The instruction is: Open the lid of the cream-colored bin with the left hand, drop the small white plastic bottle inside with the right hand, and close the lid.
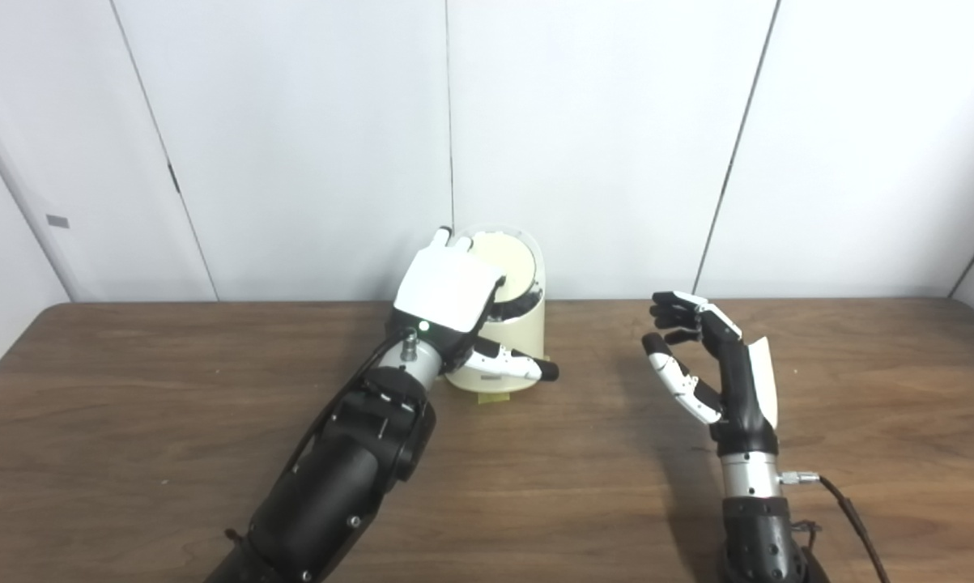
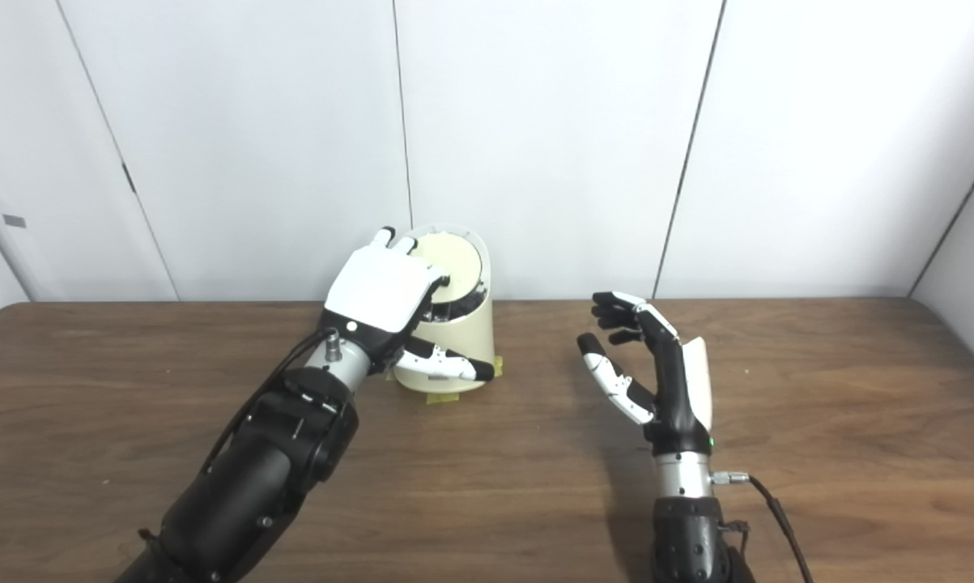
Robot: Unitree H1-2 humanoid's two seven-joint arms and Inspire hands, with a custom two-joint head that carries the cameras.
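Nearest the camera, the right hand (image 1: 717, 356) is standing upright above the brown wooden table (image 1: 130, 421), its black-tipped fingers (image 1: 674, 310) curling loosely apart from the thumb and gripping nothing, palm facing left, wrist and cable trailing toward the near edge. Farther back and to the left, the left hand (image 1: 454, 300) is lying palm-down over the cream-coloured round plastic bin (image 1: 523, 332), fingers reaching across the left edge of its tilted round lid (image 1: 507, 263), thumb pointing right across the bin's front; whether it is actually gripping the lid cannot be told. Bin is sitting at the far edge, against the white panelled wall (image 1: 616, 121).
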